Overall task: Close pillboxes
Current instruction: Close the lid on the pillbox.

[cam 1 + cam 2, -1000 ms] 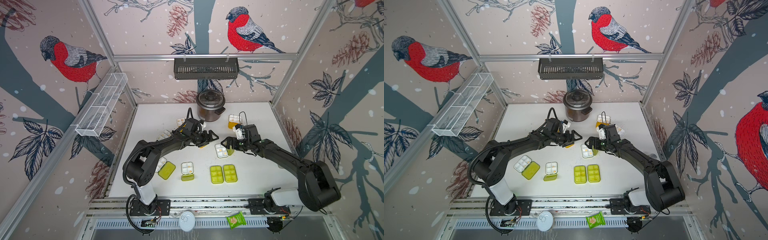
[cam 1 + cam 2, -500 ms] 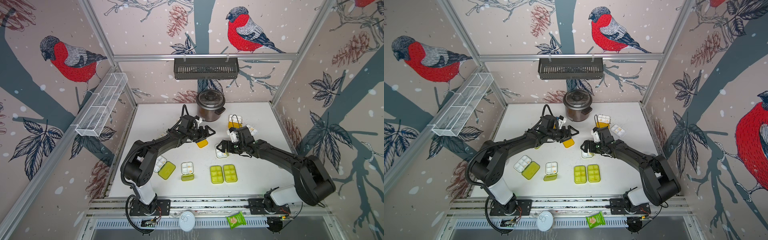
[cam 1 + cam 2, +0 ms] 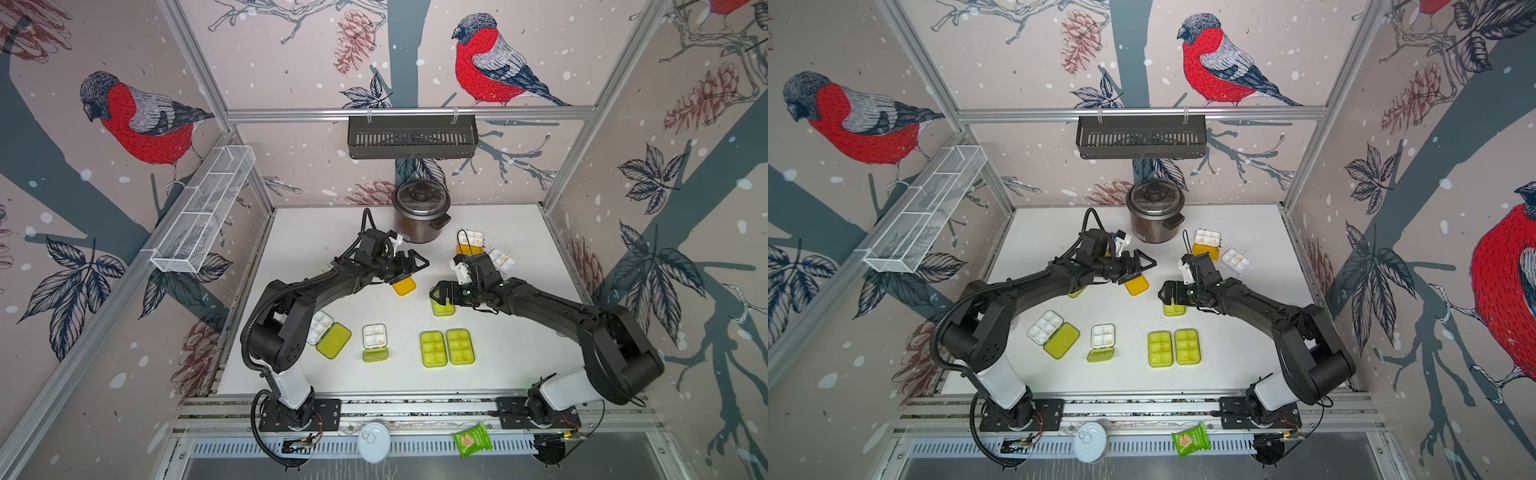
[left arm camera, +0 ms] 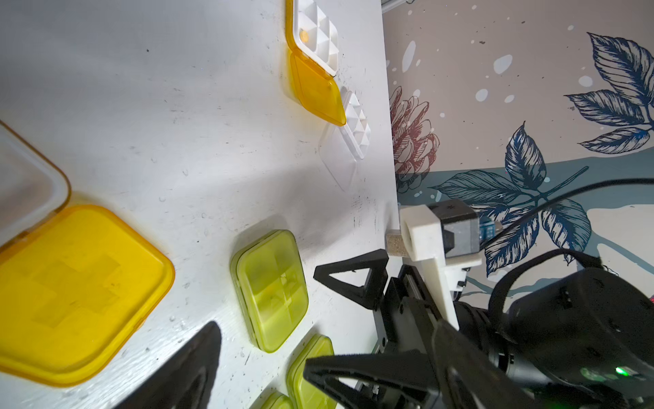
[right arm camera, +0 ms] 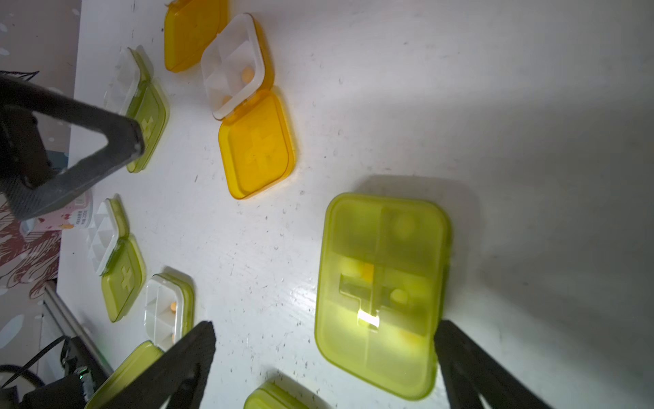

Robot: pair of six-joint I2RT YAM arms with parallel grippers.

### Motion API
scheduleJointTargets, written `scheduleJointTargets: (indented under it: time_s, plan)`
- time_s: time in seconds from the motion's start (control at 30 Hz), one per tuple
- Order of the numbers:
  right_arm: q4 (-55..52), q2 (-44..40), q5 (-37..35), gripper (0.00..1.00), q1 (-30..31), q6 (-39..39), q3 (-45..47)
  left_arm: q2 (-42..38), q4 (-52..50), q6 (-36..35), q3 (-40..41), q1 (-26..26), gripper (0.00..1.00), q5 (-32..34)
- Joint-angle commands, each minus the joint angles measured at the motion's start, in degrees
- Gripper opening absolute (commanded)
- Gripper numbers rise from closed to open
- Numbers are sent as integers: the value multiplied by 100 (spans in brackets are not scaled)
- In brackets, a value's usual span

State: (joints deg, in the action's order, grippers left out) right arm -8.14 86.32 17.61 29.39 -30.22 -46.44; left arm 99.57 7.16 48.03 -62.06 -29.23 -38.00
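Roughly a third of the way through, by my count. Shut so far: two lime-green pillboxes (image 3: 433, 348) side by side at the front of the counter (image 3: 498, 365), plus a third green pillbox (image 5: 382, 294) mid-counter. The right end effector (image 3: 437, 293) hovers right over that one, jaws spread wide, gripping nothing.

Left to do:
- the orange-lidded pillbox (image 3: 404, 286) just under the left end effector (image 3: 417, 262), which is also wide open and empty
- another orange pillbox (image 3: 471, 238) at the back near the lidded pot (image 3: 420, 216)
- a clear-lidded pillbox (image 3: 502, 260) beside it
- two open green pillboxes front left (image 3: 320, 328) (image 3: 375, 336)
- one half-hidden pillbox (image 5: 145, 120) under the left arm

So at least six lids are lying open.
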Motion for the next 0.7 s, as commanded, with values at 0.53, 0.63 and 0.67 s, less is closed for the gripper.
scheduleJointTargets:
  time_s: [0.53,0.63,0.67]
  plan:
    - [-921,785,-2067,95,410,217,-519,-123,-115,-79,-26,212,92,264]
    - [-875,763,-2099,95,425,159,-417,-113,-101,-65,-18,216,92,223]
    - [-861,765,-2103,95,436,151,-382,-118,-101,-61,-21,216,92,228]
